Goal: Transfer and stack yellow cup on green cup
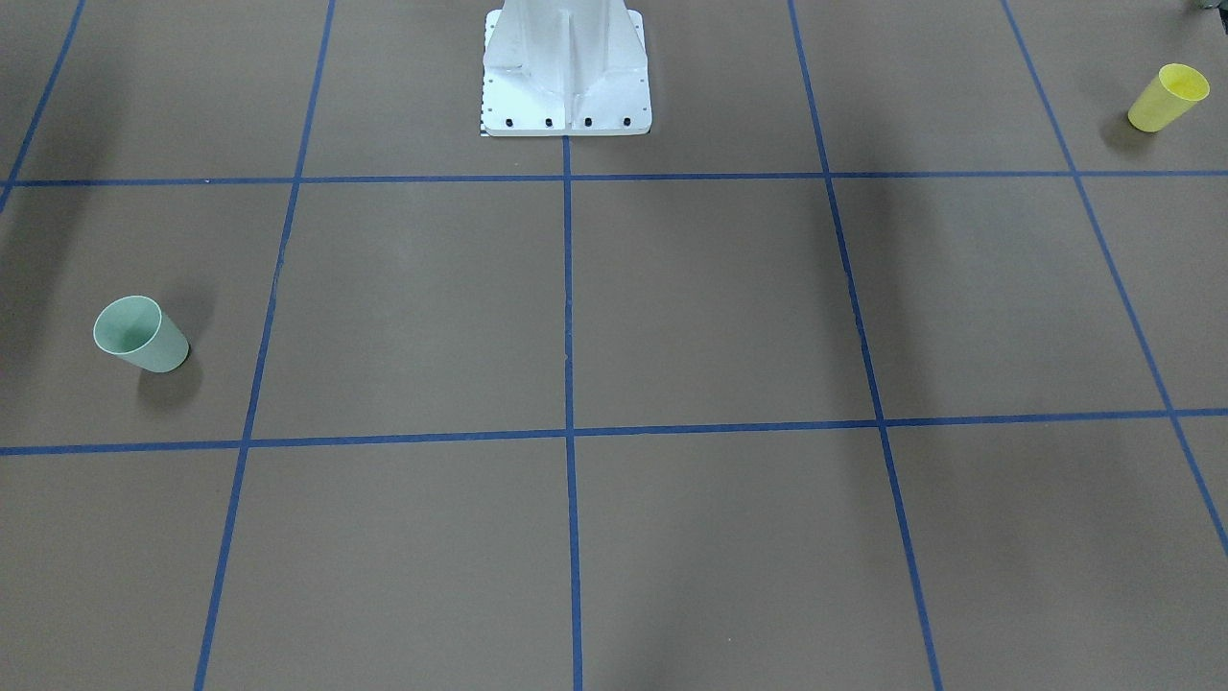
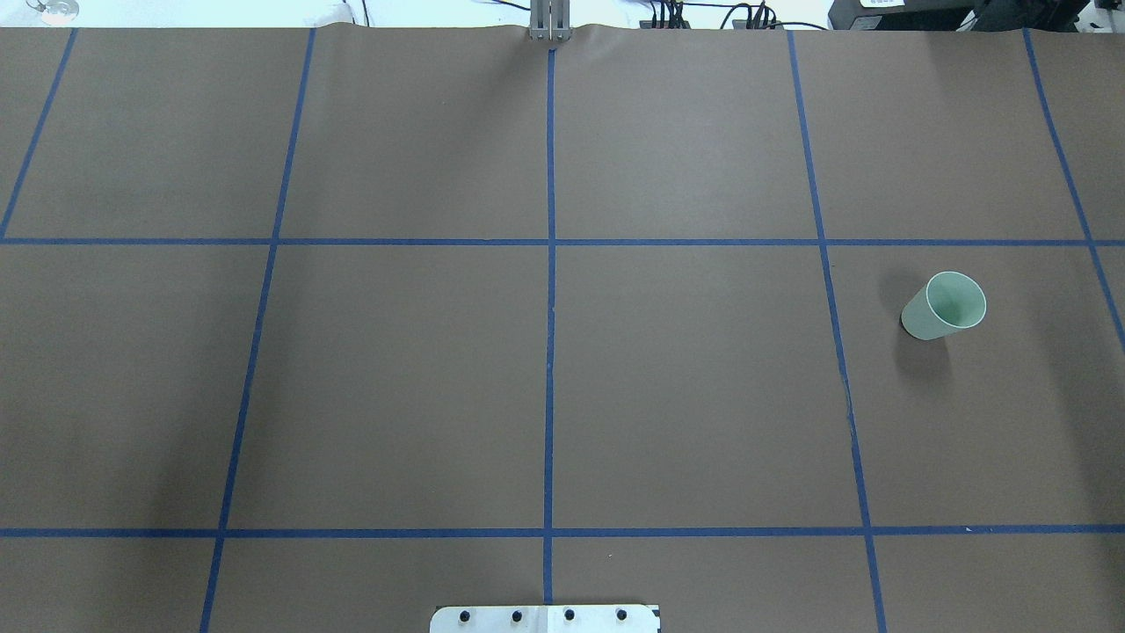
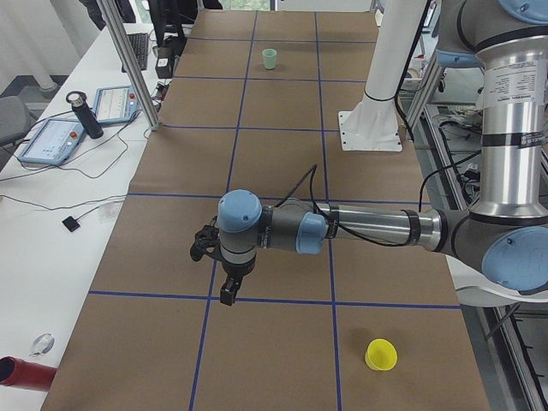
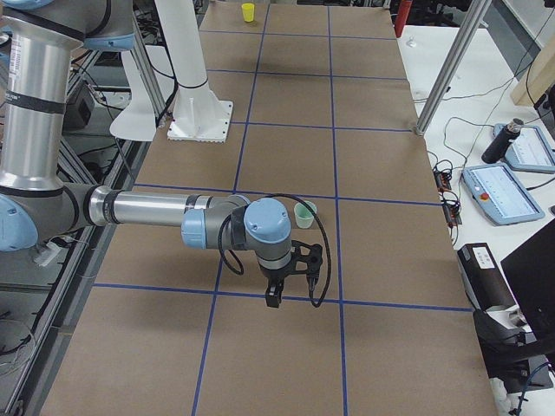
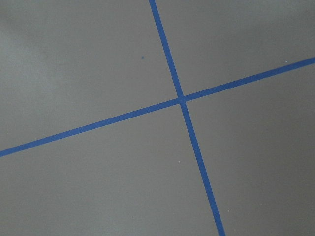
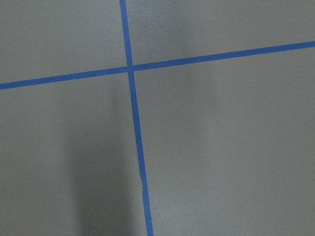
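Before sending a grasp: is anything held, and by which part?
Nothing held: the bright yellow tapered plastic cup and pale green tapered plastic cup stand free.

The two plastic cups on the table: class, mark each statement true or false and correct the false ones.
The small bright yellow tapered plastic cup is stacked in the pale mint-green tapered plastic cup. False: they stand far apart, at opposite ends of the brown table.
Both cups stand mouth up. True.
The yellow cup is on the robot's left side, the green cup on its right. True.
The left claw grips the yellow cup. False: that cup stands alone, apart from the claw.
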